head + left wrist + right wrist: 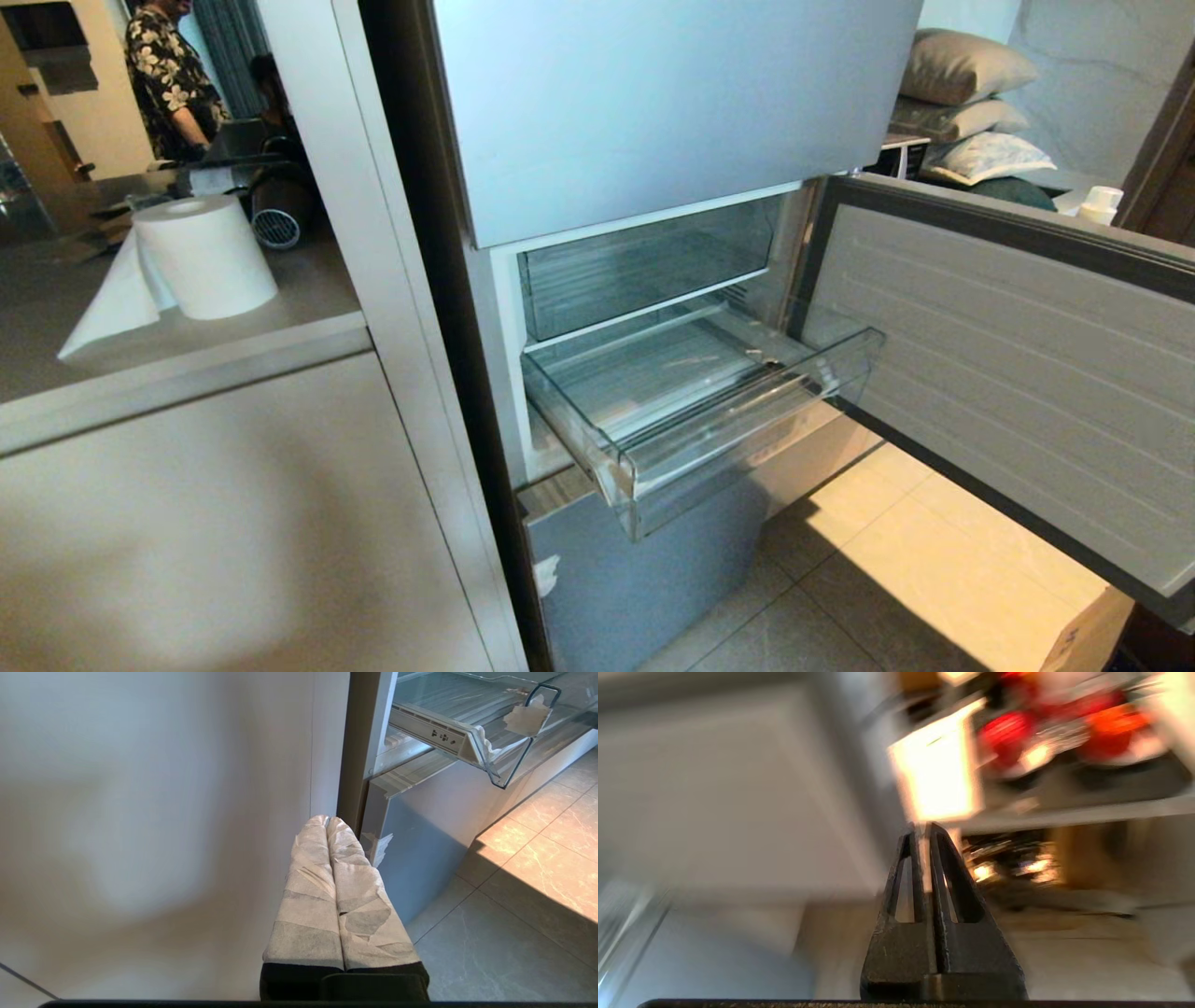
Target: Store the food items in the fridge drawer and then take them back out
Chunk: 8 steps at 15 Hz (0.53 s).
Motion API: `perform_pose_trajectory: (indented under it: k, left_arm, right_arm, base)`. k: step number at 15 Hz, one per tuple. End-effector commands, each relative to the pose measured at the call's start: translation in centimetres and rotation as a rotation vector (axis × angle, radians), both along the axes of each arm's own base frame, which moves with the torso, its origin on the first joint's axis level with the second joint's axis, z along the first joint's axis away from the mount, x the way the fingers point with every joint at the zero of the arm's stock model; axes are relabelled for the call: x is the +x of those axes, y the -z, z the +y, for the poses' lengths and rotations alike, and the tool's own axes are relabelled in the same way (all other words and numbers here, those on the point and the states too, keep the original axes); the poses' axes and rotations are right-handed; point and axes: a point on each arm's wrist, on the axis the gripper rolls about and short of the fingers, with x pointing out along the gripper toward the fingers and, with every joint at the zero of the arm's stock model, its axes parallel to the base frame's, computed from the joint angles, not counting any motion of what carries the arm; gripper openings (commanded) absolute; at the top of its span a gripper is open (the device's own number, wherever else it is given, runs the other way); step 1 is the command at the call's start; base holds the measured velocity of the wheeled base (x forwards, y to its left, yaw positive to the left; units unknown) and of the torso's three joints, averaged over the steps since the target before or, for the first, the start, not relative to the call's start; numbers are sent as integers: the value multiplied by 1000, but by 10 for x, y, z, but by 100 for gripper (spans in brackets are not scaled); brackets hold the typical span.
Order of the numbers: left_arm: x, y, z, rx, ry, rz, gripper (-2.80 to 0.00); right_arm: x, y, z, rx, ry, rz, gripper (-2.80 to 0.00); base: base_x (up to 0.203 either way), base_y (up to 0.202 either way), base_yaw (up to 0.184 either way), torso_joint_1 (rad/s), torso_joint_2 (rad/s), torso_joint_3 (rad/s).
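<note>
Below the closed upper door, the fridge drawer (691, 411) was seen pulled out of the silver-blue fridge (653, 103), its ribbed floor bare where visible. Neither arm was caught by the head view. The left claw (327, 820), wrapped in pale tape, was held pressed together, empty, near the fridge's lower corner. The right claw (924, 828) was nearly closed on nothing. Beyond it, blurred red and orange food items (1008, 735) were made out on a shelf; their number could not be told.
</note>
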Motion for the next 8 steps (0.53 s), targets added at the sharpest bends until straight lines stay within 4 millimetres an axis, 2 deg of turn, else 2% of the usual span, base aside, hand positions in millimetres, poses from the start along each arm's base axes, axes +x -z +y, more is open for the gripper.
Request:
perform_pose_trajectory:
  k: [1,4,8]
  left_arm:
    - [0,0,0,-1,0,2,-280]
    - [0,0,0,-1,0,2,-280]
    - [0,0,0,-1,0,2,-280]
  right_arm:
    - [5,3,-56,68,109,19,0]
    - [9,9,-103,51,155,13,0]
    - [2,22,-162,20,242,21,0]
  base:
    - [0,0,0,0,0,0]
    - [0,0,0,0,0,0]
    - [0,0,0,0,0,0]
